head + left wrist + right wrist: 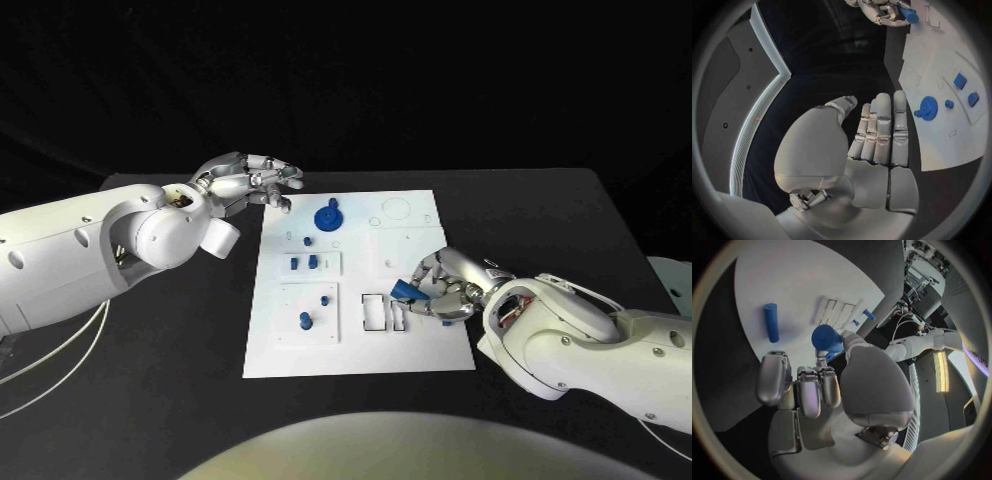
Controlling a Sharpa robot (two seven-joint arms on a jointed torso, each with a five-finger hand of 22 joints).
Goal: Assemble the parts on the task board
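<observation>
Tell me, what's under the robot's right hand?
The white task board lies under the right hand, which holds a blue part over two slots. The board just beneath the fingers is clear.

- A black table (577, 215) fills the lower part of the head view, its far edge running straight across the upper middle.
- Behind that edge hangs a black backdrop (433, 80), creased in soft folds.
- Thin pale cables (58, 360) lie on the table's left side.
</observation>
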